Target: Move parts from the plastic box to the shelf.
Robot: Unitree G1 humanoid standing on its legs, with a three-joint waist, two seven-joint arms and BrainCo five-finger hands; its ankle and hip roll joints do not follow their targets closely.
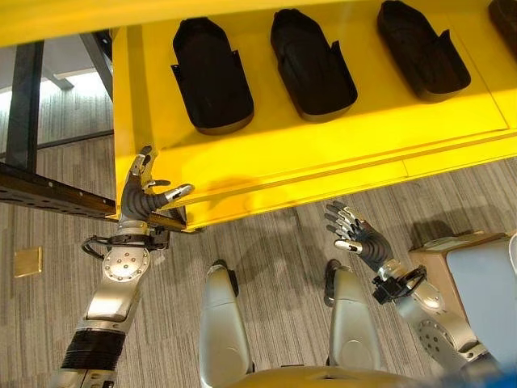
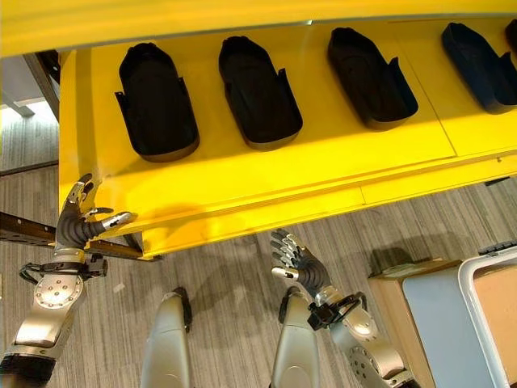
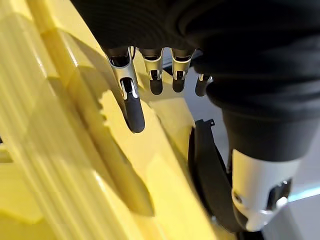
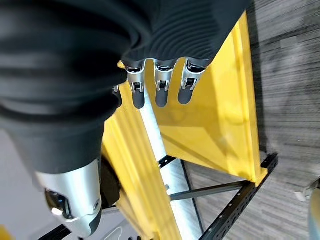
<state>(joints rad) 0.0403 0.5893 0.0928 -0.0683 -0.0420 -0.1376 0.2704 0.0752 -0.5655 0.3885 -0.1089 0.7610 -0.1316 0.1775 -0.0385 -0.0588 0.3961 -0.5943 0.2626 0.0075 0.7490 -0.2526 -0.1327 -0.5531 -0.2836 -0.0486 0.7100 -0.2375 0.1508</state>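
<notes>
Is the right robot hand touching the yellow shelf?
Apart. In the left eye view the right robot hand hangs open over the floor, with bare floor showing between its fingers and the yellow shelf front edge.

Grey wood-grain plank flooring point(image 1: 275, 242) runs across the lower half of the frame. At the left edge, a black perforated metal rail point(image 1: 48, 194) crosses the floor, with a dark upright post point(image 1: 24, 105) above it. A small tan square point(image 1: 27, 261) lies on the floor at lower left. Pale daylight brightens the floor in the upper left corner.
</notes>
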